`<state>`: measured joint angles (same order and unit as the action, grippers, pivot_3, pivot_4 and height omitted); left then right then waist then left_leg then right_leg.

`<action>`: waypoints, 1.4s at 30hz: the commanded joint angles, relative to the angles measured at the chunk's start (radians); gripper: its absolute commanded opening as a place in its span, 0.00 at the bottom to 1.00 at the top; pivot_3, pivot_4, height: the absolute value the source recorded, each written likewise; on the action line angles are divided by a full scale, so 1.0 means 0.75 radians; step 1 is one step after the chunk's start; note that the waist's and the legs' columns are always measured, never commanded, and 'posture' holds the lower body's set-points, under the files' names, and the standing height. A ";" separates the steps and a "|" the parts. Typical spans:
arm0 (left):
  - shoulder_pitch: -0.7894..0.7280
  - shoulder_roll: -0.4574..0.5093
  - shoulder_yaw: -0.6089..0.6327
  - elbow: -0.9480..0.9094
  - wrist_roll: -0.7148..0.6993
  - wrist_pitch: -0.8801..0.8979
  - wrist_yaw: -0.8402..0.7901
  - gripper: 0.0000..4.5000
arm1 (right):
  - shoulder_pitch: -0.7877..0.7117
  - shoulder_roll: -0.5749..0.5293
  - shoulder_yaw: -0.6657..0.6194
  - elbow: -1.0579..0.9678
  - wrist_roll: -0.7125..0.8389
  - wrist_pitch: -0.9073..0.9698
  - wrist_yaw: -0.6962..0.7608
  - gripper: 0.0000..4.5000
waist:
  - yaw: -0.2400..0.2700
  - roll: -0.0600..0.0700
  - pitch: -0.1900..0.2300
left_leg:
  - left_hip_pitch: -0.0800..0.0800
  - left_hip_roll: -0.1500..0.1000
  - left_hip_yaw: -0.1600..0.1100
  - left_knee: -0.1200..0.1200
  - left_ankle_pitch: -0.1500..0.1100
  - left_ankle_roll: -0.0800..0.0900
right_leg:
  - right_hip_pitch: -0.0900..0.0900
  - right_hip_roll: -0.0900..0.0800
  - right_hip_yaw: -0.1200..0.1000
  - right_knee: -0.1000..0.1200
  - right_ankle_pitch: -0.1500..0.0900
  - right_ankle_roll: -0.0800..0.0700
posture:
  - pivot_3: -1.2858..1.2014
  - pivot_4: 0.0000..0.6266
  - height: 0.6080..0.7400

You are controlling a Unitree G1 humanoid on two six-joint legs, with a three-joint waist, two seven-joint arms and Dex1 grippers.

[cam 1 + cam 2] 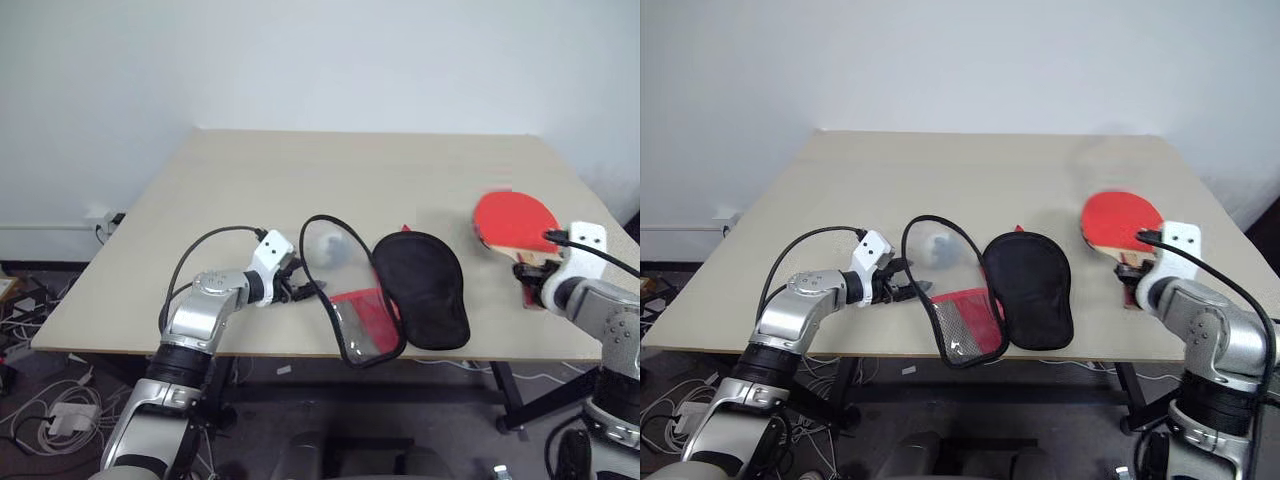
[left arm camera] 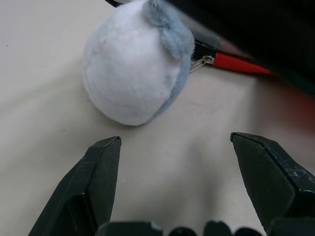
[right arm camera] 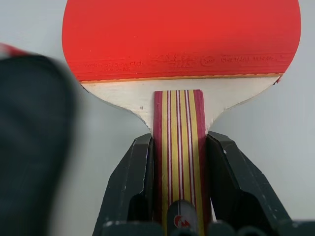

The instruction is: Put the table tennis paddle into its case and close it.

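While the case lies unzipped, the paddle is clamped and ready to go in.

Gripped by its striped handle in the right hand (image 3: 179,189), the paddle (image 1: 513,222) sits at the counter's (image 1: 300,170) right side, red face forward, presumably so it can slide in head first. Its case (image 1: 400,290) lies near the front edge, flaps spread, black lining up. Just beside it, the left hand (image 1: 905,285) hovers with fingers apart near a small white ball (image 2: 133,64), likely to steady the case.

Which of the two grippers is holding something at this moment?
The right gripper: its fingers clamp the striped handle of the paddle. The left gripper stands open beside the case, gripping nothing.
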<state>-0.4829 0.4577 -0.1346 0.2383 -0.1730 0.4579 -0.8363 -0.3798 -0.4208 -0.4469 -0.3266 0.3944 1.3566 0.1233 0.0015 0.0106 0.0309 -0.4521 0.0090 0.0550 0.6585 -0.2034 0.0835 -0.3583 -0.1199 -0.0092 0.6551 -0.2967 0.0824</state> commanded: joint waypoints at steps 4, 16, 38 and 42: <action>-0.055 -0.013 0.010 0.006 0.002 -0.038 -0.002 0.84 | -0.027 0.300 0.154 -0.240 -0.029 0.109 -0.153 0.26 | 0.004 0.000 0.000 | 0.000 -0.001 0.000 0.001 0.000 -0.001 | 0.000 -0.002 -0.001 0.000 0.000 0.000 | 0.52 0.00 0.81; -0.080 -0.009 0.006 0.029 0.011 -0.047 -0.015 0.84 | 0.108 0.492 0.260 -0.294 -0.089 0.125 -0.205 0.26 | 0.000 0.000 0.000 | -0.001 -0.002 0.000 0.000 0.002 -0.012 | -0.002 0.000 -0.003 0.001 0.000 0.000 | 0.52 0.00 0.81; -0.095 -0.010 0.018 0.033 0.015 -0.042 -0.006 0.84 | 0.155 0.537 0.379 -0.225 -0.130 0.059 -0.176 0.26 | -0.001 -0.001 0.000 | -0.001 0.001 0.013 -0.002 0.002 -0.014 | -0.005 0.000 -0.003 0.001 0.000 0.000 | 0.52 0.00 0.81; -0.093 -0.008 0.020 0.023 0.011 -0.039 -0.009 0.84 | 0.157 0.517 0.377 -0.202 -0.118 0.047 -0.146 0.48 | 0.000 -0.001 0.000 | -0.001 0.001 0.015 -0.002 0.002 -0.014 | -0.005 0.000 -0.002 0.002 0.000 0.000 | 0.52 0.00 0.81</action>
<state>-0.5245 0.4449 -0.1361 0.2811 -0.1633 0.4402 -0.8450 -0.2530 -0.0268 -0.1617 -0.4670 0.2977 1.4088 -0.0014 0.0014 0.0101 0.0306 -0.4531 0.0095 0.0661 0.6572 -0.2022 0.0727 -0.3622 -0.1198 -0.0110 0.6562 -0.2967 0.0825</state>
